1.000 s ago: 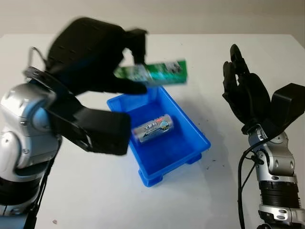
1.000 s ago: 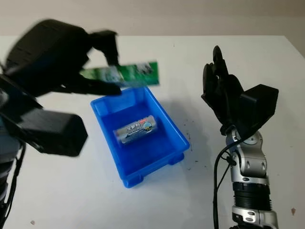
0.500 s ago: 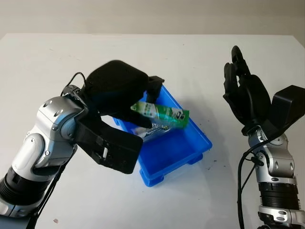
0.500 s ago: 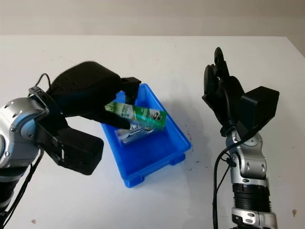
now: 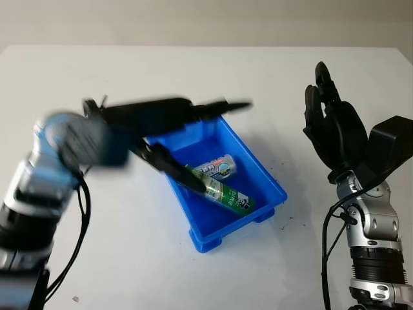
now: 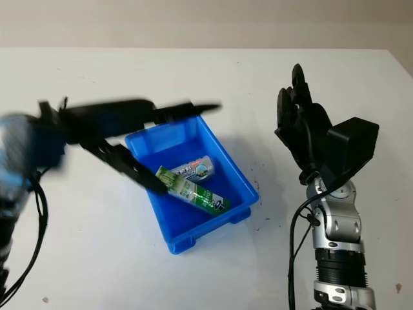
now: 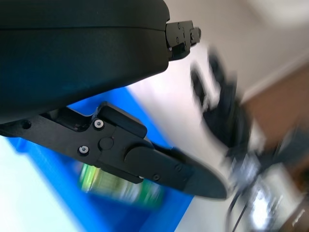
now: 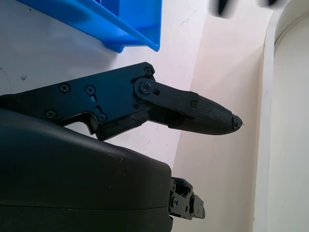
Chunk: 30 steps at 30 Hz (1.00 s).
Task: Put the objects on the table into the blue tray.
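Down it goes: since half a second ago the green packet (image 5: 226, 194) has left the left hand (image 5: 169, 119) and now lies inside the blue tray (image 5: 268, 177), slanted across the floor toward the near right corner. Over on the left, that hand is blurred with motion above the tray's far left corner, fingers let go and stretched out, one finger (image 5: 173, 169) pointing down at the packet's upper end, another reaching out over the far rim. It grips nothing. Just behind the packet in the tray lies the silver can (image 5: 218, 168) on its side, touching or nearly touching it. Well off to the right, the right hand (image 5: 334, 126) is held level above the white table (image 5: 129, 258), holding nothing, fingers pointing forward, clear of the tray.
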Each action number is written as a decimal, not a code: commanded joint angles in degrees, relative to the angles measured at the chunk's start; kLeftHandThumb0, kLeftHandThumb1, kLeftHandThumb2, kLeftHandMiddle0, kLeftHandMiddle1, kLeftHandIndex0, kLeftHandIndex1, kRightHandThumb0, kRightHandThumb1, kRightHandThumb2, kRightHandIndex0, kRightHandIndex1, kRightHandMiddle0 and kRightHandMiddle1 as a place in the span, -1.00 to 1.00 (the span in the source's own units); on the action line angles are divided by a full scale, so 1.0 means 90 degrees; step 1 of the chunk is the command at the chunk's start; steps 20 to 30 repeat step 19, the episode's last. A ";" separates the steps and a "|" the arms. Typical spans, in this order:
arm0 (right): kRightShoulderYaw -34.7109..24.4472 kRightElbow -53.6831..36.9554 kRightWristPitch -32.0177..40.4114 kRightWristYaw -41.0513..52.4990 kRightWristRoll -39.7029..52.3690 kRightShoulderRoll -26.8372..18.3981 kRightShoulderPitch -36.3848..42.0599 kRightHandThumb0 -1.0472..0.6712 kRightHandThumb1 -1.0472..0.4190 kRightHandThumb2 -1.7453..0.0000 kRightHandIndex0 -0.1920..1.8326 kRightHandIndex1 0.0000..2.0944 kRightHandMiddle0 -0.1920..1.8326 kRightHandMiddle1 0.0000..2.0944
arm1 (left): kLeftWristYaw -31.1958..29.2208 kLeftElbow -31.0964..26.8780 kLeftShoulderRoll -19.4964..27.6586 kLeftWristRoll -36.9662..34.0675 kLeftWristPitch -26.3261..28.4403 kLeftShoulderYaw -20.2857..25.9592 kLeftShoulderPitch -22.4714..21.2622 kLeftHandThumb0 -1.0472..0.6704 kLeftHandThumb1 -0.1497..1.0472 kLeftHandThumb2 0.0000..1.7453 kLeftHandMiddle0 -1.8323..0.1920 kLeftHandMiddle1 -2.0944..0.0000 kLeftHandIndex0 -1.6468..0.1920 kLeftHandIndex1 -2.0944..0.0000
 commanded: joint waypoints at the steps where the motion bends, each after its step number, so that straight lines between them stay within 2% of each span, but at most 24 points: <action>1: 0.0008 0.0072 -0.0120 0.0033 0.0004 0.0034 -0.0061 -0.61 -1.00 0.23 -1.00 -1.00 -1.00 -1.00 | 0.0576 0.0157 -0.0222 -0.0131 -0.0024 0.0365 0.0075 -0.93 0.99 -0.35 1.00 1.00 1.00 1.00; 3: 0.0024 0.0087 -0.0131 0.0035 -0.0013 0.0027 -0.0085 -0.61 -1.00 0.23 -1.00 -1.00 -1.00 -1.00 | 0.1402 0.0254 -0.0503 -0.0178 0.0010 0.0702 0.0287 -0.90 1.00 -0.28 1.00 1.00 1.00 1.00; 7: 0.0029 0.0175 -0.0165 0.0009 -0.0010 0.0059 -0.0154 -0.62 -1.00 0.23 -1.00 -1.00 -1.00 -1.00 | 0.2881 0.0475 -0.1076 -0.0098 -0.0516 0.1168 0.0714 -0.77 1.00 -0.24 1.00 1.00 1.00 1.00; 11: 0.0048 0.0293 -0.0207 -0.0020 -0.0027 0.0107 -0.0235 -0.61 -1.00 0.23 -1.00 -1.00 -1.00 -1.00 | 0.3641 0.0834 -0.1299 -0.0022 -0.0917 0.1317 0.1066 -0.65 1.00 -0.18 1.00 1.00 1.00 1.00; 14: 0.0090 0.0336 -0.0202 0.0011 -0.0024 0.0125 -0.0308 -0.60 -1.00 0.21 -1.00 -1.00 -1.00 -1.00 | 0.4093 0.1032 -0.1400 0.0099 -0.1043 0.1342 0.1317 -0.66 1.00 -0.20 1.00 1.00 1.00 1.00; 19: 0.0141 0.0498 -0.0380 0.0099 -0.0016 0.0157 -0.0403 -0.58 -1.00 0.17 -1.00 -1.00 -1.00 -1.00 | 0.4403 0.0846 -0.1673 -0.0012 -0.1061 0.1295 0.1707 -0.67 1.00 -0.25 1.00 1.00 1.00 1.00; 30: 0.0141 0.0498 -0.0380 0.0099 -0.0016 0.0157 -0.0403 -0.58 -1.00 0.17 -1.00 -1.00 -1.00 -1.00 | 0.4403 0.0846 -0.1673 -0.0012 -0.1061 0.1295 0.1707 -0.67 1.00 -0.25 1.00 1.00 1.00 1.00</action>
